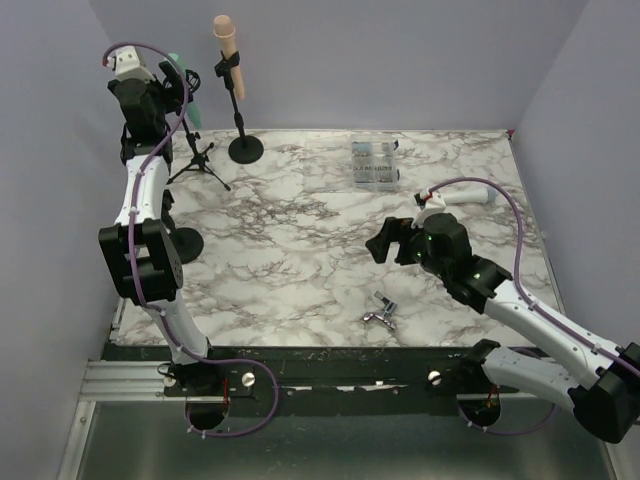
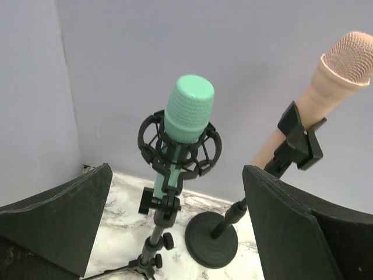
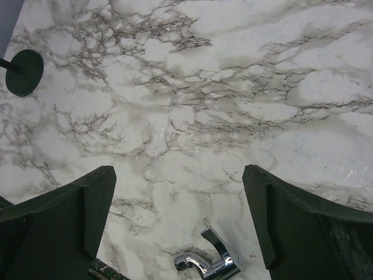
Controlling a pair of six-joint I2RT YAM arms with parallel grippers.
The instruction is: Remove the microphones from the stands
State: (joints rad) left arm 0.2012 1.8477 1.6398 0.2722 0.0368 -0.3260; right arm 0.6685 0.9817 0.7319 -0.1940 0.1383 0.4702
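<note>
2 mics in this one, both seated in their holders at the far left corner of the marble table (image 1: 300, 230). Starting at the left, the left gripper (image 2: 176, 175) is up high with its fingers spread wide and nothing between them, facing the green microphone (image 2: 187, 111) without touching it. That mic stands upright in a black shock mount (image 2: 150, 137) on top of a tripod stand (image 2: 156, 239). Just right of it, the peach microphone (image 2: 326, 81) leans in a black clip (image 2: 297, 140) on a round-base stand (image 2: 211, 236). Moving across, there's a clear plastic box (image 1: 375, 163) near the back edge, and a small chrome fitting (image 1: 381, 315) lying toward the front edge. The right gripper (image 3: 178, 175) hangs well above bare marble just behind that fitting, jaws also wide and holding nothing. Behind it to the right lies a white cylinder (image 1: 468, 196); can't tell what it is.
</note>
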